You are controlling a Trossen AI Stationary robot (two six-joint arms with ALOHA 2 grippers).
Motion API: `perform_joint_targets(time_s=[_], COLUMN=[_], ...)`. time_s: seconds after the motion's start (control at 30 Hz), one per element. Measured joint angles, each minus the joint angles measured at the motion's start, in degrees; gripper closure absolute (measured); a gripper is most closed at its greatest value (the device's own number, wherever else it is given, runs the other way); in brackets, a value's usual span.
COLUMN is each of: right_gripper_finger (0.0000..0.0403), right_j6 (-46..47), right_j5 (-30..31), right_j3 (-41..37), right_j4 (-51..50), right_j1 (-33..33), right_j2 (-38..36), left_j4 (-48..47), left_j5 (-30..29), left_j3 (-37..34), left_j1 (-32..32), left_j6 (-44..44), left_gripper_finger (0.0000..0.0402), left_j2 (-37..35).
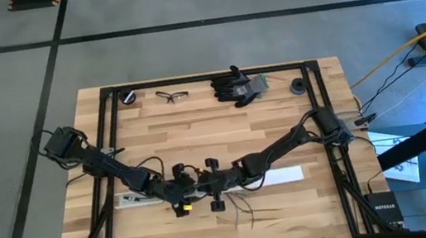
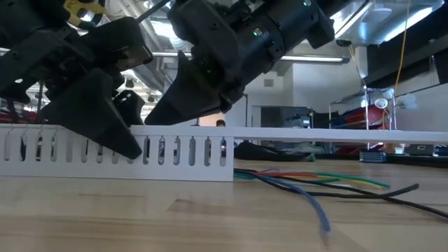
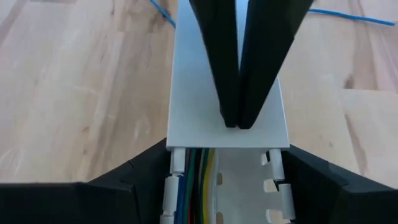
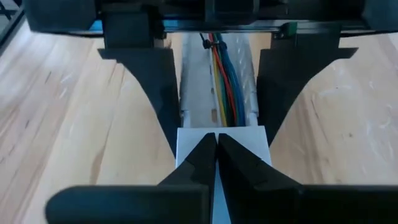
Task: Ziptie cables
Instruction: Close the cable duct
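Note:
A white slotted duct lies across the table's near middle. A flat white cover lies along part of its top. The cables, red, yellow, green and blue, run inside the open stretch of the duct and are tied with a black ziptie. Their loose ends splay on the wood past the duct's end. My left gripper straddles the open duct just before the cover's end. My right gripper is shut, its tips on the cover. My left gripper has the duct between its two fingers, one finger against each slotted outer wall, coming slanting down from the table's left, along the duct. The duct stays flat on the table. My right gripper presses its shut fingertips down on the cover's top face next to its end, slanting down from the table's right, along the duct.
At the far edge lie safety glasses, black gloves and two small black round parts. Black frame rails run along the table's sides. Bare wood lies between the duct and the far items.

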Motion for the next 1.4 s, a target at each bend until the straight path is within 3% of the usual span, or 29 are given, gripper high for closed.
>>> perform_joint_targets(time_s=[0.27, 0.43, 0.83, 1.1, 1.4], right_gripper_finger=[0.0398, 0.0398, 0.0398, 0.0398, 0.0398], right_j6=[1.1, -0.2, -2.9, -0.7, 0.1], right_j5=[0.0, -0.1, 1.3, -0.6, -1.0], right_j3=[0.0, 1.1, 0.9, -1.9, 0.7], right_j4=[8.4, 8.5, -10.0, 0.5, 10.3], right_j1=[-1.4, -2.4, -1.3, -1.2, -2.3], right_j2=[1.5, 1.8, -8.2, -3.0, 4.0], left_j4=[0.2, 0.4, -0.5, -0.7, -0.5], left_j5=[0.0, -0.5, -1.2, -1.4, -1.5], left_j3=[0.0, 0.0, 0.1, 0.1, 0.0], left_j1=[0.2, 0.4, 0.4, 0.4, 0.4], left_j6=[0.7, -0.3, -0.7, -0.6, -0.6], left_gripper_finger=[0.0168, 0.0168, 0.0168, 0.0168, 0.0168], left_j2=[0.0, 0.1, 0.1, 0.1, 0.0])
